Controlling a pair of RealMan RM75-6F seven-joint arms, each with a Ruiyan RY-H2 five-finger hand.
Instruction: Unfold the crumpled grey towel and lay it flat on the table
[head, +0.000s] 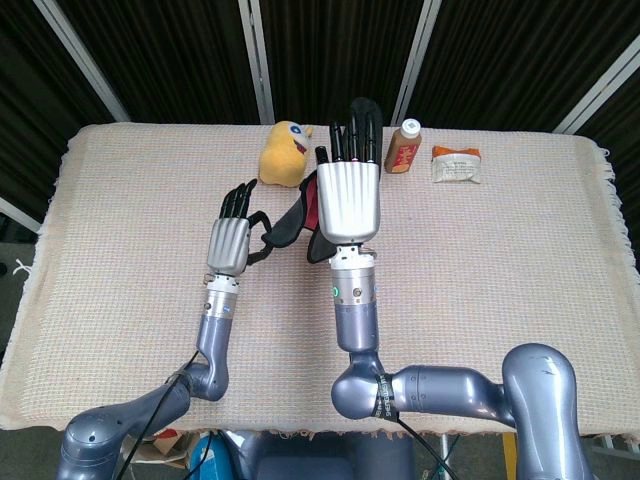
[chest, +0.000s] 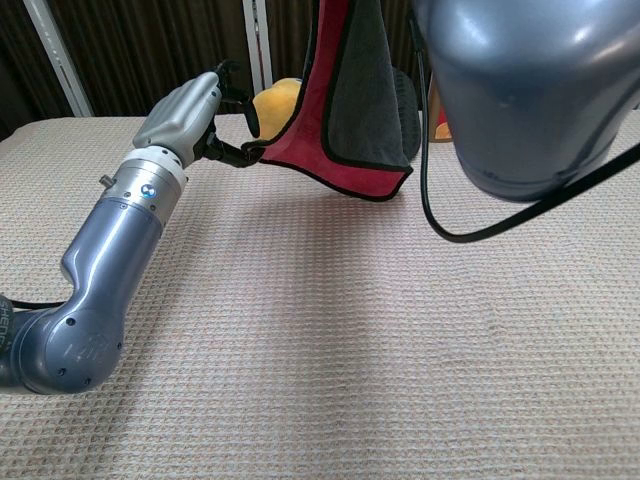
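The grey towel (chest: 372, 105), edged in red and black, hangs in the air above the table's far middle. My right hand (head: 348, 200) holds it from above; in the head view I see the back of that hand, with the towel mostly hidden beneath it. A strip of towel (head: 288, 224) stretches left to my left hand (head: 228, 241). In the chest view the left hand (chest: 186, 110) pinches the towel's lower left corner and pulls it sideways. The right forearm (chest: 530, 90) fills the upper right of that view and hides the right hand.
A yellow plush toy (head: 282, 152) lies just behind the towel. A brown bottle (head: 403, 146) and an orange-and-white packet (head: 456, 164) stand at the far right. The woven beige cloth (head: 500, 260) covers the whole table.
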